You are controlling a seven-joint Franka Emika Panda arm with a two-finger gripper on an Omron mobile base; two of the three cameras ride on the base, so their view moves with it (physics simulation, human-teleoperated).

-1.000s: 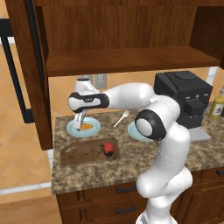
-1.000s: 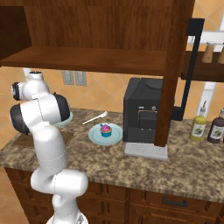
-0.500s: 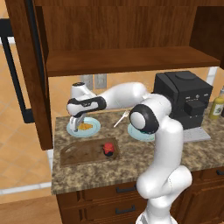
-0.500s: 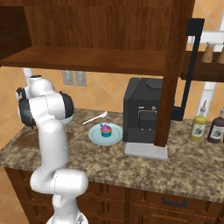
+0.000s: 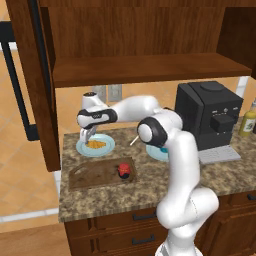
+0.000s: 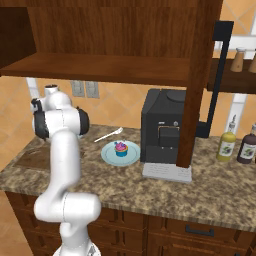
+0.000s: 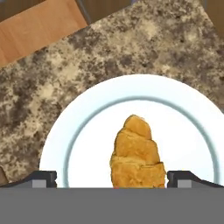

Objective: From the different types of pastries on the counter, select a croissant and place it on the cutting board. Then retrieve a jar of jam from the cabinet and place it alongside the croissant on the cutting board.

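Observation:
The golden-orange croissant point(image 5: 97, 145) point(image 7: 136, 154) lies on a round light-blue plate point(image 5: 107, 148) point(image 7: 83, 131) at the back left of the granite counter point(image 5: 150, 187). My gripper point(image 5: 87, 135) point(image 7: 112, 179) hangs open just above it, one fingertip point(image 7: 43, 178) on either side of the croissant's near end, apart from it. In front of the plate lies the dark brown cutting board point(image 5: 95, 174) point(image 6: 34, 159), with the small red-lidded jar of jam point(image 5: 124, 170) standing on its right end. The pink-frosted cupcake point(image 6: 120, 148) sits on its own plate point(image 6: 131, 156). The cabinet shelf point(image 5: 145, 67) runs overhead.
A black coffee machine point(image 5: 210, 115) point(image 6: 162, 131) stands at the back right. A white utensil point(image 6: 110, 134) lies behind the cupcake plate. Bottles point(image 6: 227, 145) stand at the far right. The open cabinet door point(image 5: 27, 85) hangs close to the left of the croissant plate.
The hand has moved slightly left over the croissant plate. The jaws stay open. Croissant, jar and board have not moved.

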